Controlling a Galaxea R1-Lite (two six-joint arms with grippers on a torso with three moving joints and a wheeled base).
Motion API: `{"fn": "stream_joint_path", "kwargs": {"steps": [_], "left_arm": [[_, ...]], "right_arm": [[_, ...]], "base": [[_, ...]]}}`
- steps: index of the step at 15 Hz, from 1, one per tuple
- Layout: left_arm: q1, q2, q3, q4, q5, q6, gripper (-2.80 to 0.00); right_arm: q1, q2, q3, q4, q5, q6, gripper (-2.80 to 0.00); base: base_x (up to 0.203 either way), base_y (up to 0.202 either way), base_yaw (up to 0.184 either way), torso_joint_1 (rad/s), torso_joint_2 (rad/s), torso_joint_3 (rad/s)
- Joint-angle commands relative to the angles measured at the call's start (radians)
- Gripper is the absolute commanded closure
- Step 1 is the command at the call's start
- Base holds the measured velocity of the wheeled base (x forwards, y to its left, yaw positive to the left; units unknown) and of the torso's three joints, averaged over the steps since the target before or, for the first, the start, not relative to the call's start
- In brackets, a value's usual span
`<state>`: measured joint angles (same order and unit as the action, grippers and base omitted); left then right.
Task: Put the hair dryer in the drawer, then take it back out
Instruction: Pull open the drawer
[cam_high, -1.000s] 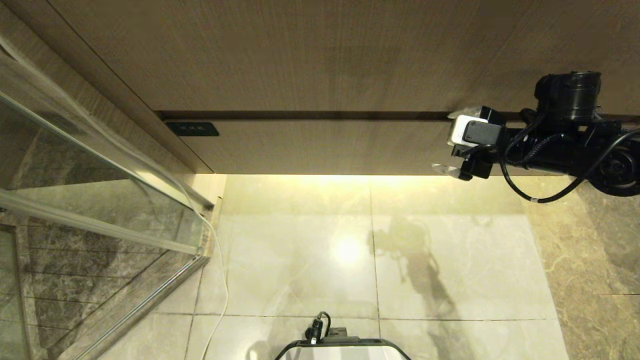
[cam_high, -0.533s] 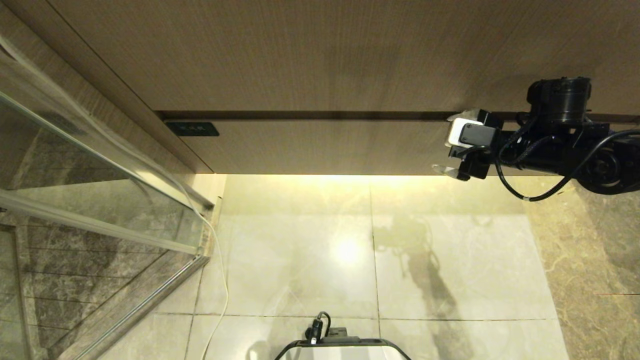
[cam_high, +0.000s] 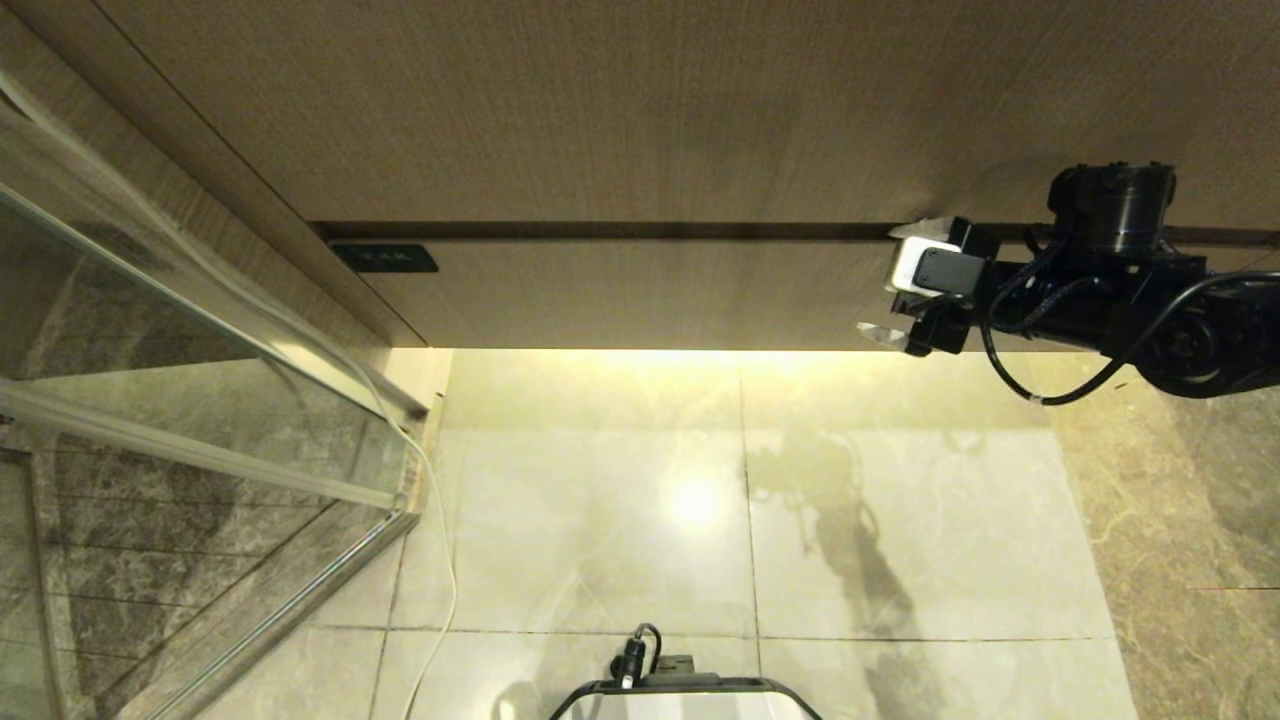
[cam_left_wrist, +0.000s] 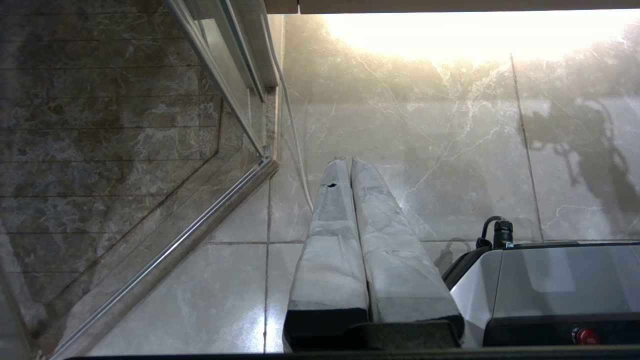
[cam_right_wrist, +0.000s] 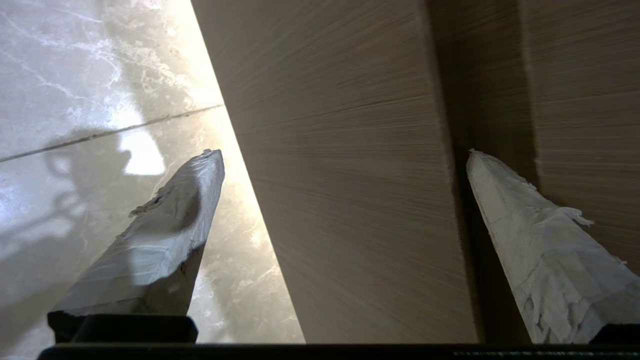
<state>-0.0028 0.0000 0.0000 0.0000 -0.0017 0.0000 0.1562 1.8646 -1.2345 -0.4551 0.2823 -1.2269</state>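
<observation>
Right wrist view: drawer (cam_right_wrist: 350, 175) front sits between the wide-spread right tool (cam_right_wrist: 345, 155).

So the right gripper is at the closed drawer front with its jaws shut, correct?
Not quite: the right gripper is at the closed drawer front, but its jaws are wide open, one finger below the front's lower edge and the other at the gap along its top. The right wrist view shows this.
</observation>
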Motion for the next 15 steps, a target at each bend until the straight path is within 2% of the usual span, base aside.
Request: {"fn": "stream_joint_path", "kwargs": {"steps": [1,15], "left_arm": [[0.0,0.0,0.001,0.0,0.0,0.0,0.0],[0.0,0.0,0.0,0.0,0.0,0.0,0.0]], "right_arm": [[0.0,0.012,-0.002,0.001,0.002,-0.01,-2.8],[-0.017,0.05,-0.003,0.044,-0.002,-0.013,-2.8]], "base": [[0.0,0.0,0.0,0.0,0.0,0.0],[0.0,0.0,0.0,0.0,0.0,0.0]]}}
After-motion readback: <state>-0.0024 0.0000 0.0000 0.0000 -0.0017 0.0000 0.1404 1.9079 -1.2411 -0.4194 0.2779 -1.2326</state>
